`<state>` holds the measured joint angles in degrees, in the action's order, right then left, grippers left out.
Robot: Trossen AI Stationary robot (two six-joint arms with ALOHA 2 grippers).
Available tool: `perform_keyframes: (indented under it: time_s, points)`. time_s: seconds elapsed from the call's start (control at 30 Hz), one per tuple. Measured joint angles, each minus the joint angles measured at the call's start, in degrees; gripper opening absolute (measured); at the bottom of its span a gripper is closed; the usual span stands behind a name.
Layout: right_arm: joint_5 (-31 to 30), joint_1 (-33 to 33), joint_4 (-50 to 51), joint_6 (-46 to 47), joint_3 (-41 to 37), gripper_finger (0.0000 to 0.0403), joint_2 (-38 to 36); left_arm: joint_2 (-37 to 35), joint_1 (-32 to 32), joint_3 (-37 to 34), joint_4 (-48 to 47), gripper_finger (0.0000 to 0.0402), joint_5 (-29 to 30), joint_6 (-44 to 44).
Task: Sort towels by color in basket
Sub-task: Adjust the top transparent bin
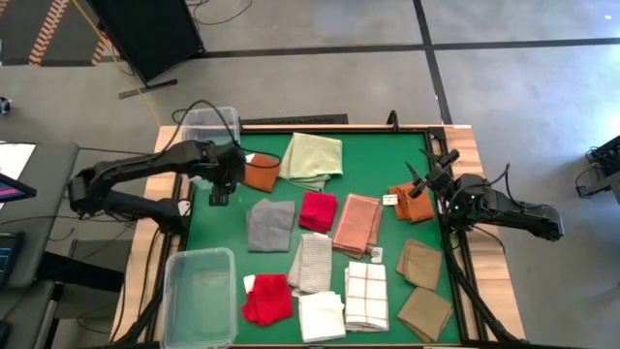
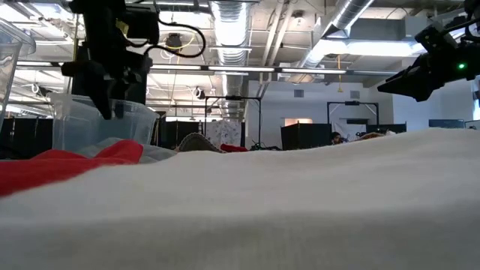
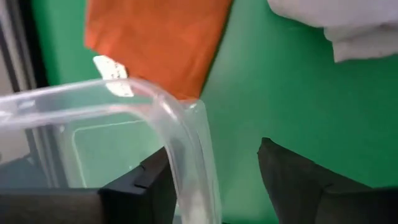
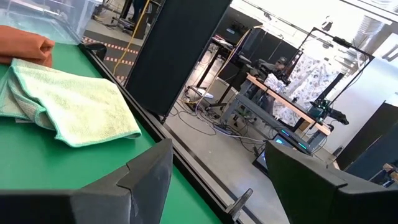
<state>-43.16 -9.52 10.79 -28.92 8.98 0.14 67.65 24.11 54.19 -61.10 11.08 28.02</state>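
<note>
High view first: your left gripper [image 1: 220,194] hangs at the far-left corner of the green worktop [image 1: 383,174], jaws apart and straddling the rim of the clear plastic bin [image 1: 210,124] there. Left wrist view confirms it, with that bin's curved wall running between the two dark fingers [image 3: 292,180]. Just beside it lies the rust-orange folded towel [image 1: 262,172], and next to that the pale green towel [image 1: 313,159]. The rest of the cloths crowd the middle: a grey towel [image 1: 270,224], a red towel [image 1: 317,210], a salmon pink towel [image 1: 356,223], a white-checked towel [image 1: 366,296]. A second clear bin [image 1: 199,297] sits at the near-left edge. Your right gripper [image 1: 429,176] waits by the far-right edge, jaws apart, holding nothing, above another rust-orange towel [image 1: 411,204].
</note>
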Motion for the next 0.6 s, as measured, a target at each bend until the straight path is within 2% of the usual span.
perform_keyframes:
  time_s: [0.37, 0.6]
  points:
    - [0.01, 0.01, 0.00, 0.00, 0.00, 0.0286, 0.00, 0.92, -3.54, -0.02, -2.98, 0.0096, -2.69, 4.30]
    - [0.00, 0.02, 0.00, 0.00, 0.02, 0.0286, 0.00, 0.92, -4.27, -0.04, -5.11, 0.0084, -2.87, 3.81]
